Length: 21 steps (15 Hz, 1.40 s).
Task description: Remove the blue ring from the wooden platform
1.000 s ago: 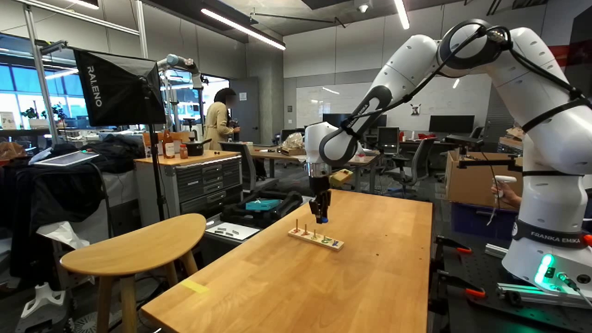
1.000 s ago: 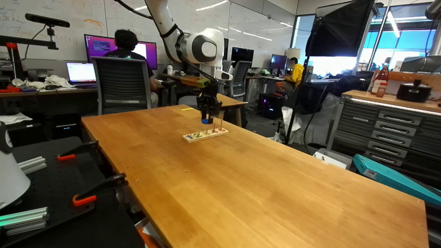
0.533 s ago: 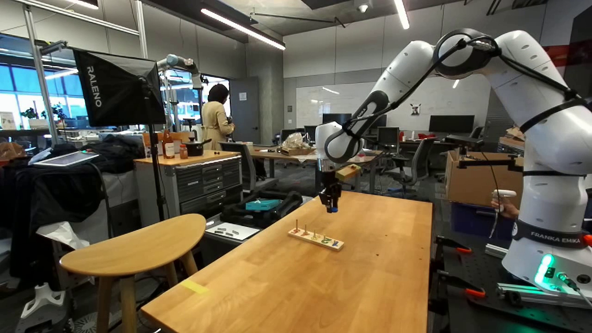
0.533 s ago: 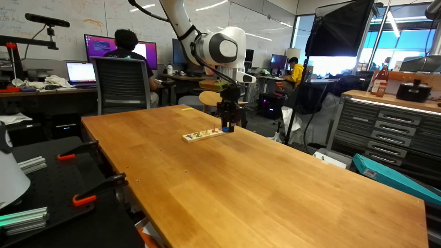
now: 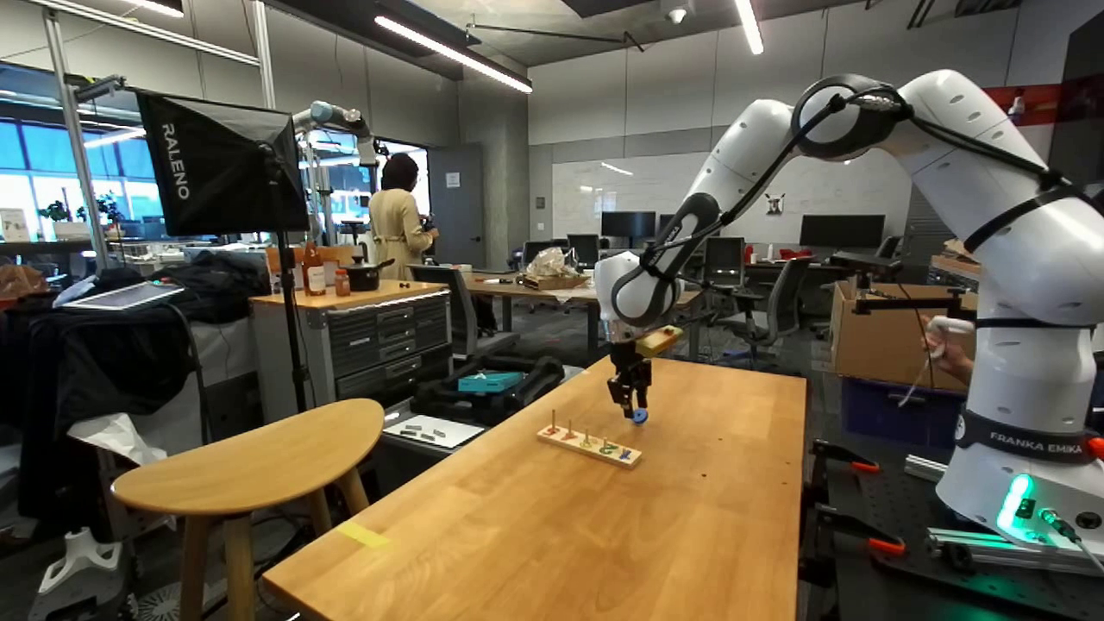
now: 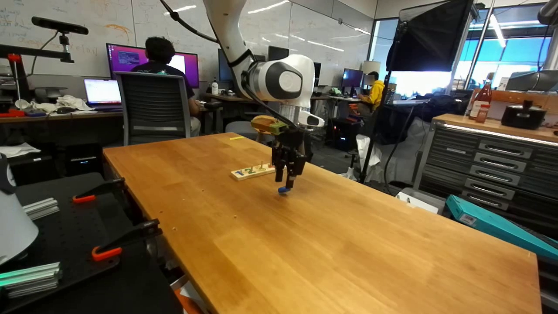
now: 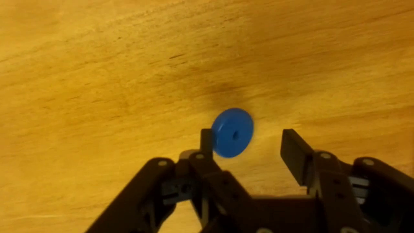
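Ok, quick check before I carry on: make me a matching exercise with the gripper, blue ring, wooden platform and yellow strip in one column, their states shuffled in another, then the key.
Things:
1) gripper
2) blue ring
3) wooden platform
4) yellow strip

States:
A) lying flat on the table
B) open
C) bearing a row of upright pegs
D) tilted, off the platform

Pairs: 1-B, 2-D, 3-C, 4-A
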Each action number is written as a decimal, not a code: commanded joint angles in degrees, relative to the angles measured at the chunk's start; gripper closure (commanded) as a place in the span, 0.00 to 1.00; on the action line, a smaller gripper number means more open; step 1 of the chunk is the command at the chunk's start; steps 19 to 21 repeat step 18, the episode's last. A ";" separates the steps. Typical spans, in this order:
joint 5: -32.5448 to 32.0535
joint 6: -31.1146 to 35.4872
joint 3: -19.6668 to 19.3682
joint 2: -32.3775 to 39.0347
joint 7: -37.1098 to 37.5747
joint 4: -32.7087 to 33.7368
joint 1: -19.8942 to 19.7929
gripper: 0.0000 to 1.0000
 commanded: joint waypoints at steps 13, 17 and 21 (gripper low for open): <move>0.68 -12.20 9.76 -26.94 -5.42 -5.59 5.85 0.00; 0.75 -12.97 9.87 -27.94 -5.45 -6.05 5.84 0.00; 0.75 -12.78 9.84 -27.29 -5.45 -6.04 5.85 0.00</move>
